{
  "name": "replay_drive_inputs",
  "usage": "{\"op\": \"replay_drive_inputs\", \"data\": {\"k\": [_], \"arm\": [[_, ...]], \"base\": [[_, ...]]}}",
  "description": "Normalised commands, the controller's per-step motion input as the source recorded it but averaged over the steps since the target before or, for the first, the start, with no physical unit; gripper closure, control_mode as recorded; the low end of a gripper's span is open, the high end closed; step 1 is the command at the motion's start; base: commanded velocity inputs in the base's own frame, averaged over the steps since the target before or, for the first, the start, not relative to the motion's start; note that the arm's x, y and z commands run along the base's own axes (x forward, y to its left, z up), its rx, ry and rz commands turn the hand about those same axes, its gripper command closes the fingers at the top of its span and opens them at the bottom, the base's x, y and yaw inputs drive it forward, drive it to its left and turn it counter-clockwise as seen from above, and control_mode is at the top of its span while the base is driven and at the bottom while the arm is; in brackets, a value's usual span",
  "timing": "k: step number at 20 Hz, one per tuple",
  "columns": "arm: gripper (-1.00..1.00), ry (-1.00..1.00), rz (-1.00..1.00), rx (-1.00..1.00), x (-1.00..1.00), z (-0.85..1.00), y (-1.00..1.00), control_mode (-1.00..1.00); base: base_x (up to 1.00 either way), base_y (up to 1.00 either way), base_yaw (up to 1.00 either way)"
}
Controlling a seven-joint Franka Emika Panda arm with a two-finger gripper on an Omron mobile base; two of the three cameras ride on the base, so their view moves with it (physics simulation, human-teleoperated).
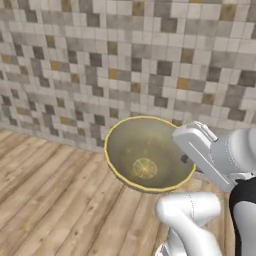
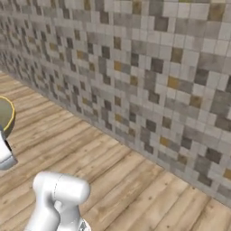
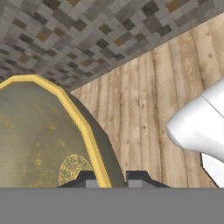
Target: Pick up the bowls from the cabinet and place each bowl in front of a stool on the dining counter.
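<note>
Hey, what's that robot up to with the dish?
The robot arm is carrying a tan-yellow bowl in the air, its gripper pinched shut on the bowl's rim. The bowl is tilted, its inside facing the left base camera. Around it are a wooden floor and a mosaic tile wall; neither the cabinet nor the dining counter is in view.

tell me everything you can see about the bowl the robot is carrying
The bowl is round, with a dull olive-tan inside, a bright yellow rim and a pale yellow ringed disc at its bottom; it looks matte, like glazed ceramic. It is empty. It is held in the air, tipped so its opening faces the left base camera, above a wood-plank floor and in front of a mosaic tile wall. The gripper is shut on its rim, one fingertip on each side of the wall. Nothing else touches it.
</note>
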Motion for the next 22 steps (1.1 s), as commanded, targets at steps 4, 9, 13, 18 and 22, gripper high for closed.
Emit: {"op": "replay_drive_inputs", "data": {"k": [4, 9, 13, 18, 22], "arm": [[1.0, 0.0, 0.0, 0.0, 0.0, 0.0, 0.0, 1.0], [1.0, 0.0, 0.0, 0.0, 0.0, 0.0, 0.0, 1.0], [1.0, 0.0, 0.0, 0.0, 0.0, 0.0, 0.0, 1.0], [1.0, 0.0, 0.0, 0.0, 0.0, 0.0, 0.0, 1.0], [1.0, 0.0, 0.0, 0.0, 0.0, 0.0, 0.0, 1.0]], "base": [[1.0, -0.18, 0.64], [0.99, -0.19, 0.67], [0.89, -0.17, 0.71], [0.85, -0.17, 0.71], [0.85, -0.13, 0.7]]}}
